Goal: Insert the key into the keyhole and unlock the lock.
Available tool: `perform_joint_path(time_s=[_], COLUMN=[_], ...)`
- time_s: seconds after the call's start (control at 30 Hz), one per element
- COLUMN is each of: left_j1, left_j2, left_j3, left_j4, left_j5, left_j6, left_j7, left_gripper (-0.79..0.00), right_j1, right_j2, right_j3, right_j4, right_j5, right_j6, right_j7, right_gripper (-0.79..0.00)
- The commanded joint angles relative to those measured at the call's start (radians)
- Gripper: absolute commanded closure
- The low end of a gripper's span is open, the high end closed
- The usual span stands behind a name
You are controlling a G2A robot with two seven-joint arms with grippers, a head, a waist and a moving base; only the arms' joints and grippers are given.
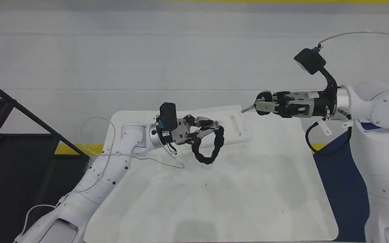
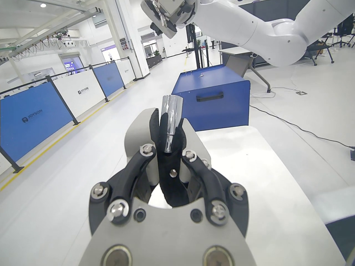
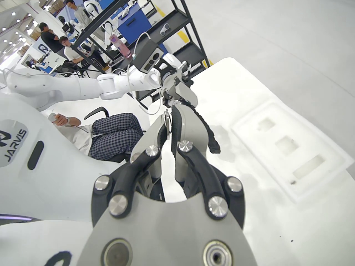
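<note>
My left pincer (image 1: 205, 131) is closed tightly on the lock (image 1: 207, 152). It grips the black body just behind the chrome cylinder (image 2: 172, 117), and the black cable loop (image 1: 209, 155) hangs free below, toward the tabletop (image 1: 243, 200). I think I hold it this way so that the end of the cylinder, where the keyhole should be, looks toward 3 o'clock, to my other arm; the keyhole itself I cannot see. My right pincer (image 1: 254, 108) is closed on the key (image 1: 246, 110). Its thin metal tip points toward 9 o'clock, at the lock, but the two are well apart in the air, so the key is not yet inserted. In my judgement the tip and the cylinder are not on one line and need aligning first. The tabletop is white with round corners. At its 12 o'clock edge lies a white foam tray (image 1: 234, 121) with three shallow recesses, lower than both pincers. Around it is grey floor (image 1: 182, 48), with a black rack (image 1: 15, 112) at 9 o'clock and a blue cabinet (image 2: 213, 95) at 3 o'clock beside the tabletop.
</note>
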Motion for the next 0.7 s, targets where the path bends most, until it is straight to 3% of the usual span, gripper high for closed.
perform_joint_path(time_s=[0.0,0.2,0.67], left_j1=[-0.015,-0.057,-0.059], left_j2=[-0.014,-0.054,-0.056], left_j3=[0.026,0.1,0.103], left_j4=[0.007,0.043,0.046], left_j5=[-0.011,-0.008,-0.008], left_j6=[0.024,0.08,0.08], left_j7=[0.014,0.05,0.053], left_gripper=[0.0,0.0,0.0], right_j1=[-0.001,-0.024,-0.024], right_j2=[0.004,0.016,0.016], right_j3=[-0.004,-0.015,-0.015], right_j4=[-0.006,-0.006,-0.006], right_j5=[0.016,0.025,0.025], right_j6=[0.018,0.044,0.044], right_j7=[0.018,0.044,0.044], right_gripper=[0.0,0.0,0.0])
